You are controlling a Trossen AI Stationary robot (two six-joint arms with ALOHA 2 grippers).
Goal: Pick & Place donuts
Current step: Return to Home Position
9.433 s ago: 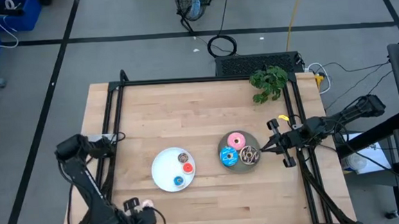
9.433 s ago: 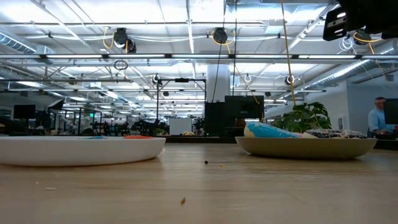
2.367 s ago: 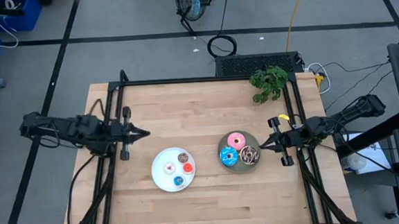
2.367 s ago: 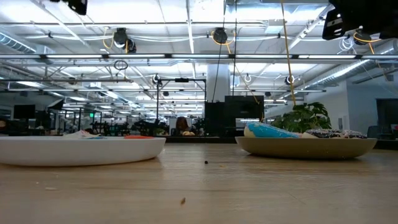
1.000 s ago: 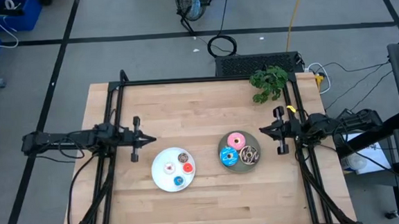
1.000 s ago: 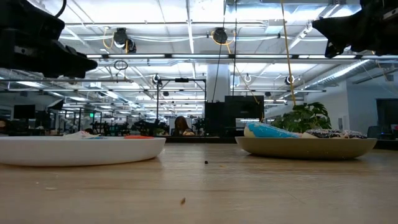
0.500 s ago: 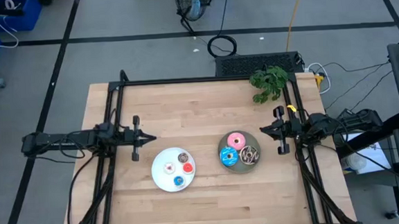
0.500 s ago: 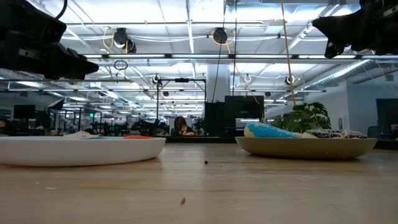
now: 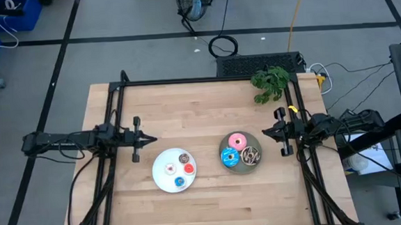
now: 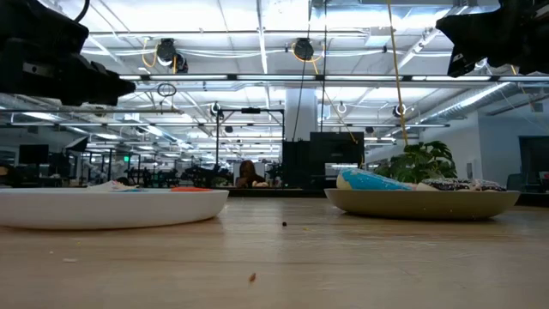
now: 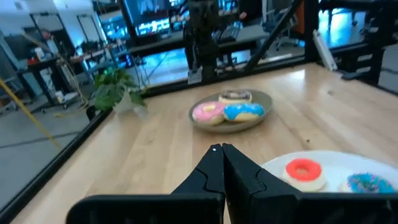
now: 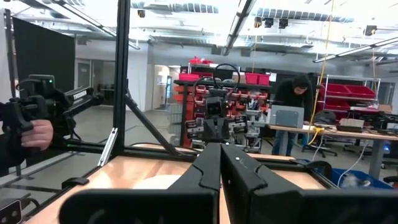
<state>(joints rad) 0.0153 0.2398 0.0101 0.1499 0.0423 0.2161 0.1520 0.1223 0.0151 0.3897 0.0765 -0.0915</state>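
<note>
Sitting sorted: four mini donuts (image 9: 188,169) on white plate (image 9: 161,178), three larger donuts (image 9: 237,140) on grey plate (image 9: 242,169). Left gripper (image 9: 152,138) and right gripper (image 9: 264,133) hang at opposite worktop (image 9: 186,113) edges, fingers (image 11: 208,171) pinched together, empty; placing looks finished

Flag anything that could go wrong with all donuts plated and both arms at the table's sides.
1. The shut left gripper hangs just off the white plate; a low sweep toward it could nudge the rim.
2. The shut right gripper points at the grey plate near the pink donut, so a forward drift might knock either one.
</note>
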